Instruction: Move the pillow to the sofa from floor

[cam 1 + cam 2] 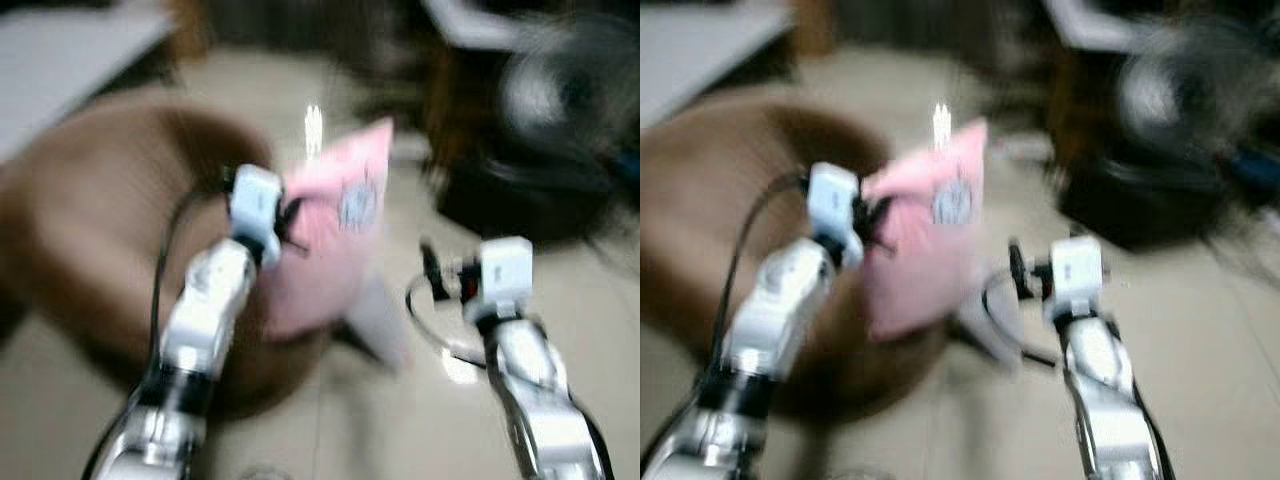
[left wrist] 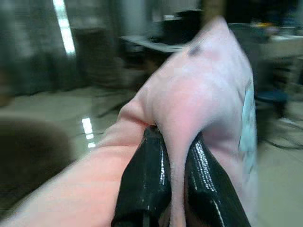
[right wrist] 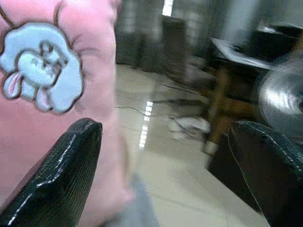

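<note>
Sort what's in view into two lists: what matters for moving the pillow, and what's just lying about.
Belongs to the job:
- pink pillow, lifted off the floor
- left end effector, shut on a fold of the pillow
- right end effector, open beside the pillow
- brown sofa, blurred, to the robot's left

Just lying about:
- fan
- dark furniture behind it
- tiled floor

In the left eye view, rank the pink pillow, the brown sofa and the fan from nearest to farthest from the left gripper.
1. Pink pillow: pinched between the left gripper's fingers, raised off the floor.
2. Brown sofa: right under and to the left of that arm.
3. Fan: far across on the robot's right, beyond the open right gripper.
</note>
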Tool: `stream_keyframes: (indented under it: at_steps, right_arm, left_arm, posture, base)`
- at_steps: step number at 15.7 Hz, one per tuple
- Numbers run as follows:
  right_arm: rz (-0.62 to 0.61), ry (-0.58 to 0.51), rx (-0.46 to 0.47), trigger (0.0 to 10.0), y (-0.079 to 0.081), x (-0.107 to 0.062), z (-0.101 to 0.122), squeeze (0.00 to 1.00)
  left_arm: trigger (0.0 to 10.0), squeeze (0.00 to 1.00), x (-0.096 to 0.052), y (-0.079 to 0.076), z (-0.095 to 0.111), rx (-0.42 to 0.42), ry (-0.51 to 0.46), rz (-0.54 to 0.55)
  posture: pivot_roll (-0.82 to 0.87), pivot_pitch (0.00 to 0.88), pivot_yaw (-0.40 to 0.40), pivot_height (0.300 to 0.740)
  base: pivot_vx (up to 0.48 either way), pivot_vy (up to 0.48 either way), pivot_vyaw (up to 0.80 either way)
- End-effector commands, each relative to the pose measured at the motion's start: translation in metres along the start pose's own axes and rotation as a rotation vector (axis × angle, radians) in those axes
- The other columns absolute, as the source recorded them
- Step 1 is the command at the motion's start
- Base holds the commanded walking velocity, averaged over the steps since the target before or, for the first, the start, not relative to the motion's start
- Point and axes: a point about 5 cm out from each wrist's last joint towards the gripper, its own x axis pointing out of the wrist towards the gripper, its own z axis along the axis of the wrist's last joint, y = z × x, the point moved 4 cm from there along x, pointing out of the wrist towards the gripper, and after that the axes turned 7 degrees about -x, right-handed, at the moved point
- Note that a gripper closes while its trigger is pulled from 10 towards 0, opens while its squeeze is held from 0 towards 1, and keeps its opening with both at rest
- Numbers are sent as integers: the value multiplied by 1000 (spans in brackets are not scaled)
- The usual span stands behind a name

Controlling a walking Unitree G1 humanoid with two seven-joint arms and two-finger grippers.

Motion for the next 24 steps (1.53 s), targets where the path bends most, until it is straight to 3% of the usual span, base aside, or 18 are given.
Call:
stream_keyframes:
  at_steps: [1,8,10,15,20,21,24]
  right_arm:
    - [20,-15,-5,10000,6,1,3,0]
    - [-4,-14,10,10000,4,-3,-1,0]
    - [29,-14,-23,10000,9,-4,-1,0]
    - [32,-3,-18,10000,10,-7,-4,0]
    - [145,-2,-4,10000,27,-11,-6,0]
    - [194,-1,-16,10000,34,-14,-6,0]
    - [334,2,-27,10000,46,-27,-10,0]
  left_arm:
    - [10000,0,2,4,12,16,-44,12]
    - [10000,0,18,-11,9,29,-26,-55]
    - [10000,0,27,-12,8,52,-7,-55]
    - [10000,0,46,-11,3,88,53,-46]
    - [10000,0,63,-29,1,108,96,-99]
    - [10000,0,66,-27,-2,114,122,-79]
    - [10000,0,64,-20,-37,130,304,6]
  posture:
    - [5,2,12,740]
    - [-4,0,28,740]
    - [-3,0,29,740]
    - [10,28,12,740]
    - [19,46,3,740]
    - [22,56,4,740]
    - [18,76,11,740]
  base:
    - [364,0,800]
    - [363,0,72]
    - [366,0,0]
    - [364,0,744]
    - [343,0,160]
    - [311,0,0]
    - [0,0,0]
